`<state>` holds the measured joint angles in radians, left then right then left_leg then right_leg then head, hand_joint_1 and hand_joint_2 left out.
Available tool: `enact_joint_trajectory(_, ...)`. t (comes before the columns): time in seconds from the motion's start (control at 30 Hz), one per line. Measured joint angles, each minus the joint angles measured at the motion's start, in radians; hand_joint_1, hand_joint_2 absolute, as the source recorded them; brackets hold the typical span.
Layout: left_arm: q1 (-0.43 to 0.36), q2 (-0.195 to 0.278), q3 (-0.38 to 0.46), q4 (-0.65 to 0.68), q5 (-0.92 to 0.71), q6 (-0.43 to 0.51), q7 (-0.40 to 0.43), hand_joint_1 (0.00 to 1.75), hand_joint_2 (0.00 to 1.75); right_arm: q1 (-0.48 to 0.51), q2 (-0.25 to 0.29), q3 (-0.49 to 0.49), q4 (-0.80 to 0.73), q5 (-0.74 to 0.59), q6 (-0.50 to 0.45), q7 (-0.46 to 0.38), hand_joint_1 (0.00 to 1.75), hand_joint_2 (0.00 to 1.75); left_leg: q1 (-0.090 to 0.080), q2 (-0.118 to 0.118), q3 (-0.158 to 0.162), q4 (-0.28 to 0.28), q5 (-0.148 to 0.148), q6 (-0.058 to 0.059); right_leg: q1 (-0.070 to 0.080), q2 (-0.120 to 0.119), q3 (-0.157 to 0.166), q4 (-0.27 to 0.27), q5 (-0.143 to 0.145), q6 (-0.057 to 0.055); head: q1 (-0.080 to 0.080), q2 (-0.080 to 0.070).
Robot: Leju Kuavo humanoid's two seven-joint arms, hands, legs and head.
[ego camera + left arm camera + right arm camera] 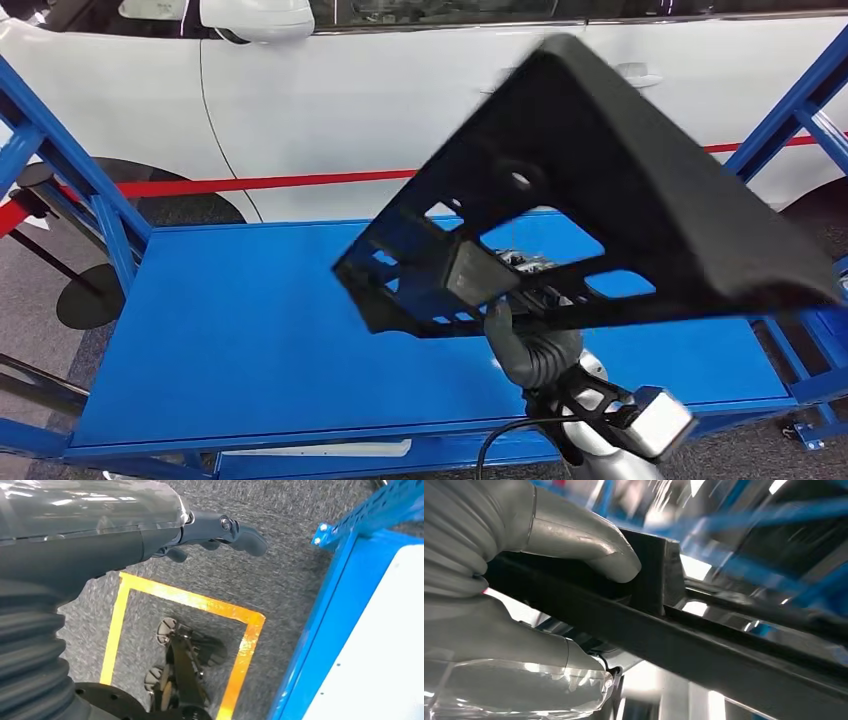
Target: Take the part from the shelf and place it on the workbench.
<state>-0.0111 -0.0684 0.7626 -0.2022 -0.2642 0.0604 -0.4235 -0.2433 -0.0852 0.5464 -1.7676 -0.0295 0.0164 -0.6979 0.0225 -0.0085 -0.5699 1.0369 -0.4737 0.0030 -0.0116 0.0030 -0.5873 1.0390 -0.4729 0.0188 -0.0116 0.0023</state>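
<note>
1. Beyond the bench, across the top of the head view: a white car [380, 110], with a red barrier belt stretched in front of it.
2. Bench [240, 330]: flat blue top filling the middle of the head view, blue frame posts at the left and right edges. Looks smooth and hard, so probably slippery under plastic.
3. Part [620, 190]: large black moulded panel with cut-out windows, held tilted in the air in the centre-right of the head view, above the bench and not touching it. Judged stiff, light for its size, awkward by its span; likely to swing if gripped at one edge only. Best held on a rib or rail of the frame.
4. Right hand [535, 345], lower centre: fingers [589, 545] clamped on a rail of the part from below.
5. Left hand [220, 532], upper middle of the left wrist view: hangs over grey floor with yellow tape [185, 597], holding nothing, fingers loosely curled.
</note>
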Motion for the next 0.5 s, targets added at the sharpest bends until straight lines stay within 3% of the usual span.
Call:
enact_joint_trajectory(0.07,-0.002,0.000,0.000,0.000,-0.008,-0.005,-0.003,0.00,1.75,0.005,-0.002,-0.003,-0.038,-0.039,0.059,0.000,1.75,1.75,0.003,0.001,0.000,-0.006,0.005,0.012,-0.003,-0.001,-0.028,0.062,-0.042,0.009,0.001,0.000)
enact_joint_trajectory(0.13,-0.004,0.000,-0.001,0.000,-0.021,-0.003,0.002,0.00,1.75,0.008,-0.007,-0.006,-0.055,-0.083,0.129,0.015,1.75,1.75,0.001,0.002,-0.003,-0.006,0.006,0.016,-0.003,-0.001,-0.090,0.190,-0.103,0.014,0.002,0.000)
enact_joint_trajectory(0.17,-0.004,0.000,-0.001,0.000,-0.029,-0.005,0.007,0.00,1.75,0.010,-0.010,-0.008,-0.052,-0.114,0.190,0.029,1.75,1.75,0.001,0.002,-0.004,-0.006,0.006,0.017,-0.003,-0.001,-0.118,0.244,-0.120,0.015,0.002,0.000)
enact_joint_trajectory(0.2,-0.004,-0.001,-0.001,0.000,-0.035,-0.008,0.015,0.00,1.75,0.013,-0.015,-0.009,-0.043,-0.146,0.262,0.045,1.75,1.75,0.000,0.002,-0.004,-0.005,0.006,0.017,-0.003,-0.002,-0.131,0.266,-0.117,0.015,0.002,0.000)
enact_joint_trajectory(0.23,-0.004,-0.001,-0.002,0.000,-0.038,-0.010,0.024,0.00,1.75,0.014,-0.020,-0.010,-0.027,-0.170,0.336,0.060,1.75,1.75,-0.001,0.001,-0.003,-0.005,0.006,0.017,-0.003,-0.001,-0.123,0.247,-0.095,0.013,0.002,0.000)
enact_joint_trajectory(0.33,-0.008,-0.002,-0.001,0.000,-0.045,0.005,0.055,0.00,1.75,0.008,-0.027,-0.002,0.038,-0.187,0.479,0.088,1.75,1.75,-0.002,-0.003,0.000,-0.004,0.007,0.013,0.002,0.002,-0.033,0.055,0.003,-0.002,0.002,0.000)
enact_joint_trajectory(0.4,-0.013,-0.003,-0.001,0.000,-0.047,0.018,0.076,0.00,1.75,-0.008,-0.026,0.008,0.079,-0.179,0.496,0.110,1.75,1.75,-0.004,-0.004,-0.006,-0.004,0.011,0.004,0.007,0.005,-0.011,-0.005,0.020,-0.009,0.002,0.000)
enact_joint_trajectory(0.5,-0.017,-0.004,0.000,0.000,-0.050,0.029,0.094,0.00,1.75,-0.030,-0.019,0.023,0.120,-0.172,0.489,0.141,1.75,1.75,-0.004,-0.005,-0.011,-0.006,0.011,-0.013,0.005,0.002,-0.015,-0.016,0.031,-0.020,0.002,0.000)
